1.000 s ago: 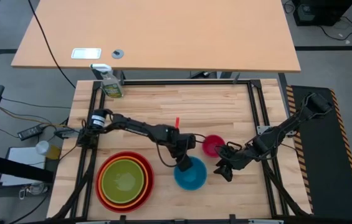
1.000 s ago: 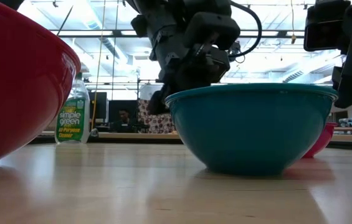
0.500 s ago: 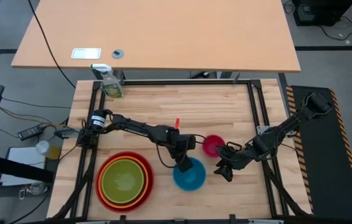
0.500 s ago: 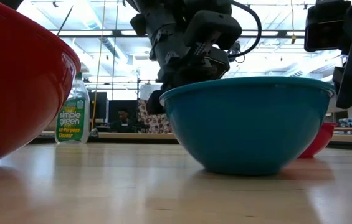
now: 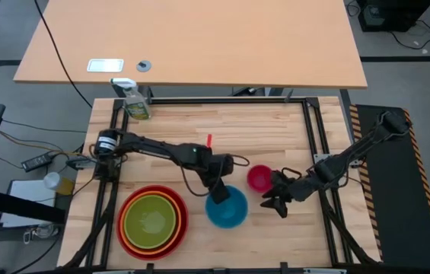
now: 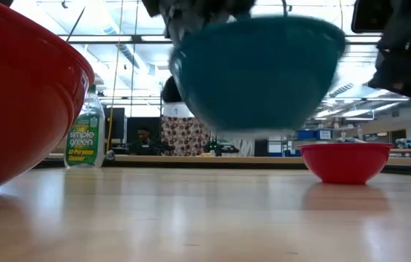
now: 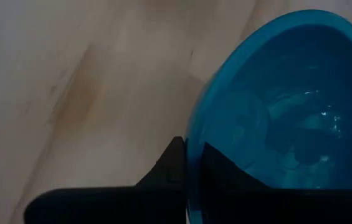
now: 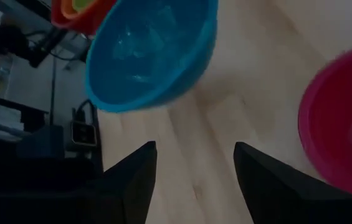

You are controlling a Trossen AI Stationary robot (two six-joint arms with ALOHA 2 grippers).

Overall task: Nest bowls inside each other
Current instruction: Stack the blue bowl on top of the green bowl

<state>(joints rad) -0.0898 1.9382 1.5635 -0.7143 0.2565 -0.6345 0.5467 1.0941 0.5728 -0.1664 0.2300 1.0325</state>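
1. High view: the red bowl [image 5: 152,221] sits at the near left of the desk [image 5: 275,125] with the orange bowl [image 5: 132,204] and the lime green bowl [image 5: 152,220] already nested inside it. The left tool [image 5: 216,192] is closed on the far rim of the blue bowl [image 5: 226,208], near the middle of the desk. The magenta-pink bowl [image 5: 259,178] stands alone just to its right. The right tool [image 5: 278,202], fingers spread wide and empty, waits beside the pink one. A spray bottle [image 5: 133,100] is at the far left corner. I judge three bowls done, two left.

2. Low view: the blue bowl hangs clear above the wood, tilted a little. The small pink bowl rests on the desk at the right. All bowls are smooth, round, plain plastic with a thin rim.

3. Left wrist view: one dark finger [image 7: 174,163] lies outside the blue rim; the glossy inside is empty.

4. Right wrist view: two fingers [image 8: 132,177] stand well apart, with bare pale wood between, the blue bowl and pink bowl ahead.
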